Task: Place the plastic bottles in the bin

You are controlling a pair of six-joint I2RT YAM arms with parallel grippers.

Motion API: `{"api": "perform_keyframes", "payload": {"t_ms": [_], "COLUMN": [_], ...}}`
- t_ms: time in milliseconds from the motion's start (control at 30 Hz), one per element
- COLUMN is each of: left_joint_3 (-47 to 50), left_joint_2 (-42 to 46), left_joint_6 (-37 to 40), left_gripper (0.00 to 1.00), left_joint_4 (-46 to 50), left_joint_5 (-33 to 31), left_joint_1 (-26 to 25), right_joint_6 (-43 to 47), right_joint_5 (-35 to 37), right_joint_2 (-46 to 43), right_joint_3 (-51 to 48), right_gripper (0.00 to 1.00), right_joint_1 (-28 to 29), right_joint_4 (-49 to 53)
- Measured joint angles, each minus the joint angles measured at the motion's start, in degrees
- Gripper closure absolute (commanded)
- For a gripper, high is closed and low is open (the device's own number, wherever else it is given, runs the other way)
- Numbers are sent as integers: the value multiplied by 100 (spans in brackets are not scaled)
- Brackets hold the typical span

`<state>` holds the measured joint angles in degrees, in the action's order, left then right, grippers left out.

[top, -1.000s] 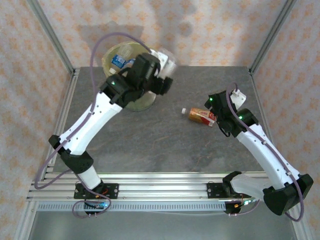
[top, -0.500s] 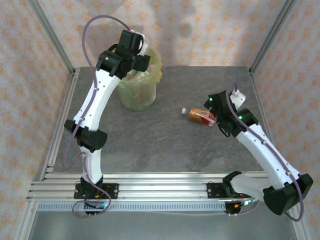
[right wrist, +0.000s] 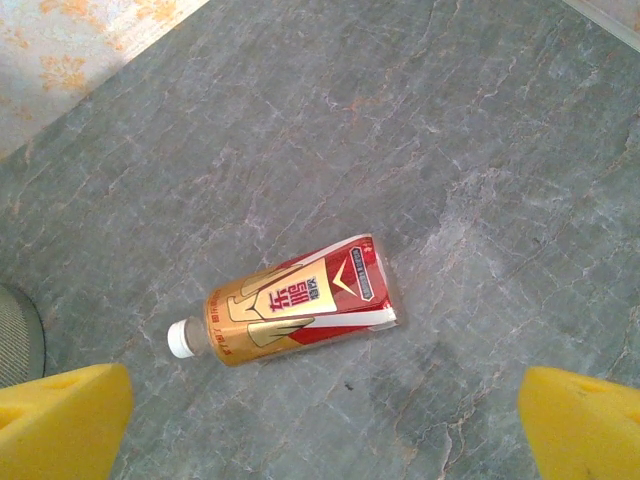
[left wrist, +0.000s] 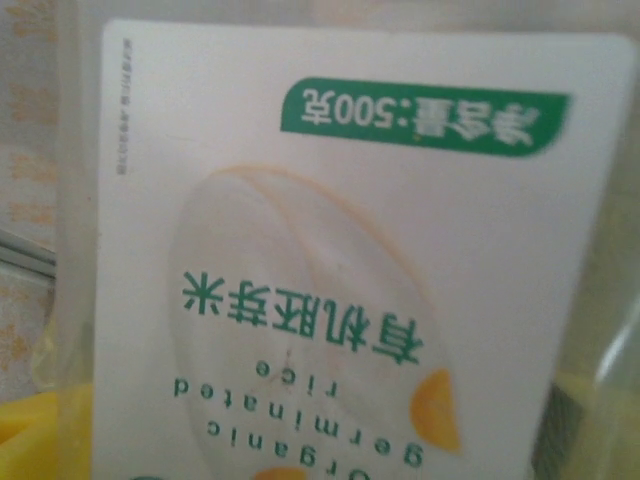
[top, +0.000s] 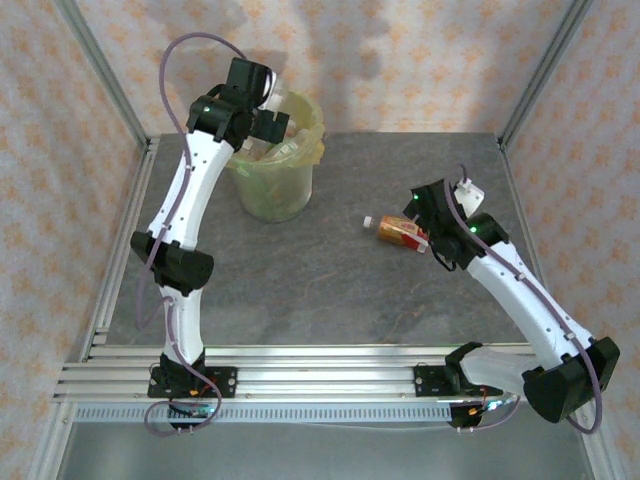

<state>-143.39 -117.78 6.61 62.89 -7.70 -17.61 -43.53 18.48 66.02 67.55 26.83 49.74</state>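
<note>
Nearly done: one bottle at the bin, one on the table

We have the left gripper (top: 265, 110) poised above the bin (top: 272, 190), since that is where a bottle has to drop from. A white-labelled bottle (left wrist: 350, 280) sits right against its camera, but we cannot tell whether the jaws clasp it or stand free of it. Our right gripper (right wrist: 320, 415) hangs spread wide and empty over the red-and-gold bottle (right wrist: 290, 300). That bottle lies on its side on the table (right wrist: 480, 120), untouched and, we judge, lined up for picking.
</note>
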Motion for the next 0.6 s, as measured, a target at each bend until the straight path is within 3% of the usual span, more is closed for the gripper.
{"api": "perform_keyframes", "payload": {"t_ms": [600], "left_joint_3": [-319], "left_joint_2": [-455], "left_joint_6": [48], "left_gripper": [0], "left_joint_4": [26], "left_joint_5": [7], "left_joint_1": [15], "right_joint_6": [9], "right_joint_5": [-50], "right_joint_2": [173], "right_joint_3": [2], "right_gripper": [1], "right_joint_1": [0], "right_joint_4": [-4]}}
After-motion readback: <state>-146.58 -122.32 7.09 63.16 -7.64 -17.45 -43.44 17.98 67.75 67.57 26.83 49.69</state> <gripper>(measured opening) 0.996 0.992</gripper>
